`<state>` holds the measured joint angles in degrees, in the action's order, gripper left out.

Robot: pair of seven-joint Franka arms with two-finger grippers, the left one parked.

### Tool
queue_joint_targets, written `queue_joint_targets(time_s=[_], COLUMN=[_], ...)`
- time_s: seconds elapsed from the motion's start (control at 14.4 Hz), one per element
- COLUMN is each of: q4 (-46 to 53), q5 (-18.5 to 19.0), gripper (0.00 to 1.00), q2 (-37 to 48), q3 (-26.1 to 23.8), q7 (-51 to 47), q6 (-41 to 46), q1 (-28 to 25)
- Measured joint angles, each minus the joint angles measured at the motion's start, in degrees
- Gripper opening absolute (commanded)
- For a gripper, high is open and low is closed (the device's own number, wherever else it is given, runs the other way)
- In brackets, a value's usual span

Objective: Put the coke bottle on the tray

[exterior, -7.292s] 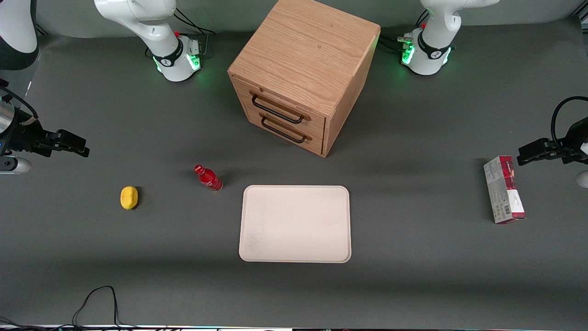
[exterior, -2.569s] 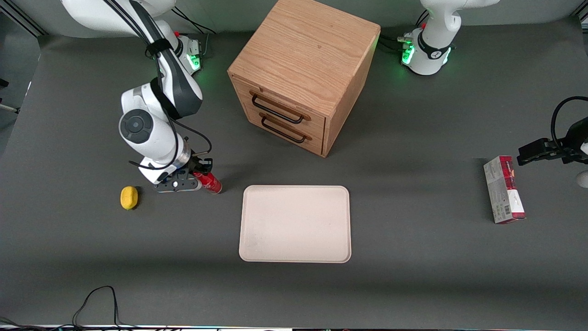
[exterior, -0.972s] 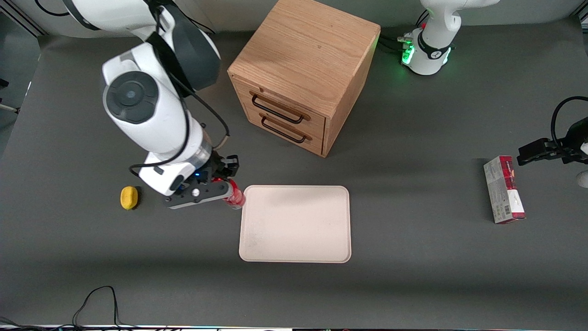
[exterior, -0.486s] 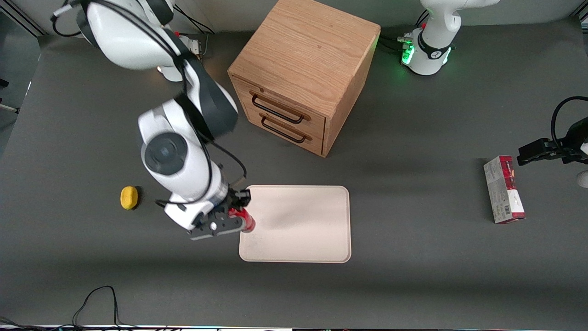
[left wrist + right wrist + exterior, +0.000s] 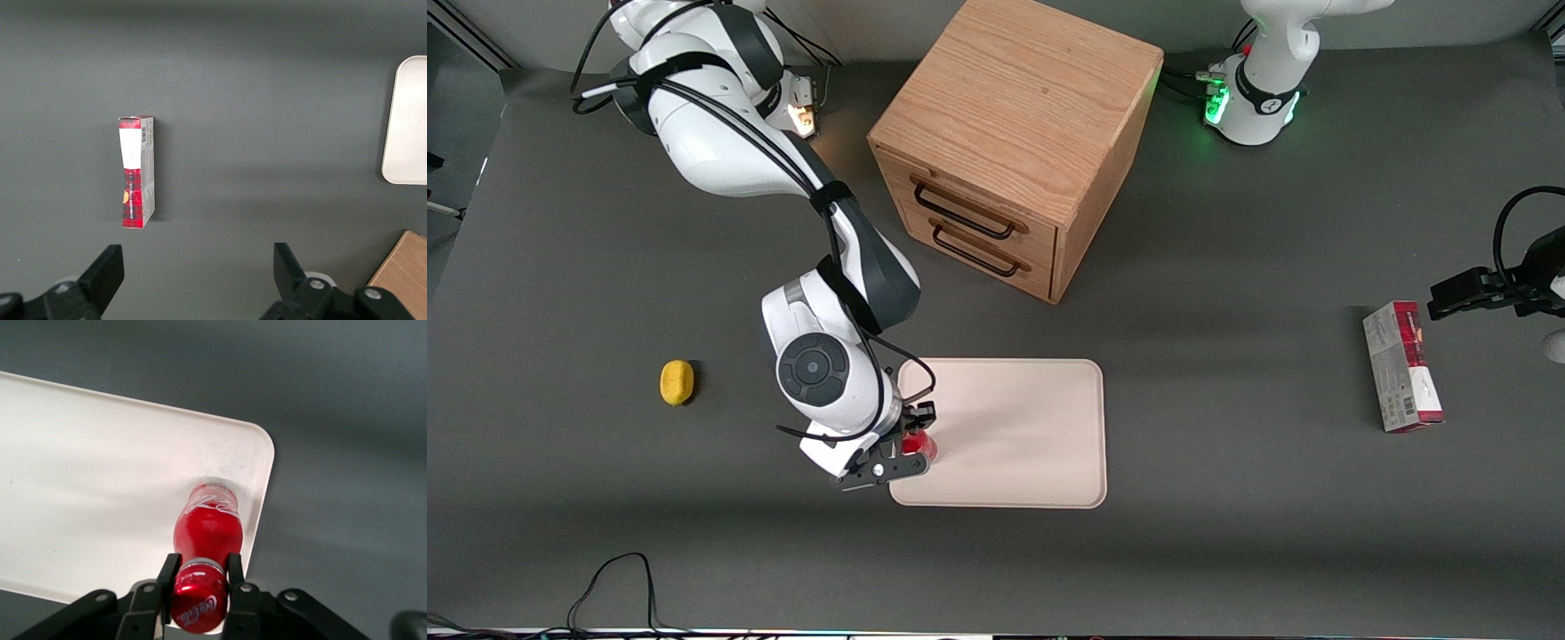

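Red and glossy, the coke bottle (image 5: 207, 532) is standing upright with its base on the tray (image 5: 1014, 418), close to the tray's corner that lies nearest the front camera at the working arm's end. The gripper (image 5: 198, 577) is clenching the bottle at the neck, just under the red cap (image 5: 197, 600), with one black finger (image 5: 168, 575) pressing on each side. White lettering is showing on both the cap and the bottle's body. In the front view only a small patch of the coke bottle (image 5: 919, 446) is peeking out beneath the gripper (image 5: 908, 442), while the white arm is reaching down over the tray's edge.

A yellow lemon-shaped object (image 5: 677, 382) is lying on the grey table (image 5: 1227, 516), well apart from the tray toward the working arm's end. A wooden drawer cabinet (image 5: 1009, 142) with two black handles is sitting farther from the front camera than the tray. A red-and-white carton (image 5: 1402, 366) is lying flat toward the parked arm's end of the table, well apart from everything else. A black cable (image 5: 618, 587) is curling on the table at the edge nearest the front camera.
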<state>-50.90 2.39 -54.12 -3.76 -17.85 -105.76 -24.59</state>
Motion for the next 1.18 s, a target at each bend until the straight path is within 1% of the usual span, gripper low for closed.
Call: queue_joint_targets(time_s=[0.07,0.14,0.21,0.35,0.42,0.76,0.9,1.18], q4=[0.0,0.0,-0.1,-0.1,-0.1,0.5,1.4,2.4], q5=[0.0,0.0,0.0,0.0,0.0,0.0,0.1,0.1], gripper=[0.01,0.06,0.27,0.83,1.00,1.00,1.00,1.00], q2=[-0.1,-0.3,-0.4,-0.6,-0.8,-0.6,0.9,9.3], q3=[0.0,0.0,0.0,0.0,0.0,0.1,0.4,0.4], q7=[0.0,0.0,0.0,0.0,0.0,0.0,0.0,0.0], q6=[0.0,-0.1,-0.3,-0.8,-1.0,-1.3,-0.6,8.1], q1=[0.0,0.0,0.0,0.0,0.0,0.0,0.0,-0.4])
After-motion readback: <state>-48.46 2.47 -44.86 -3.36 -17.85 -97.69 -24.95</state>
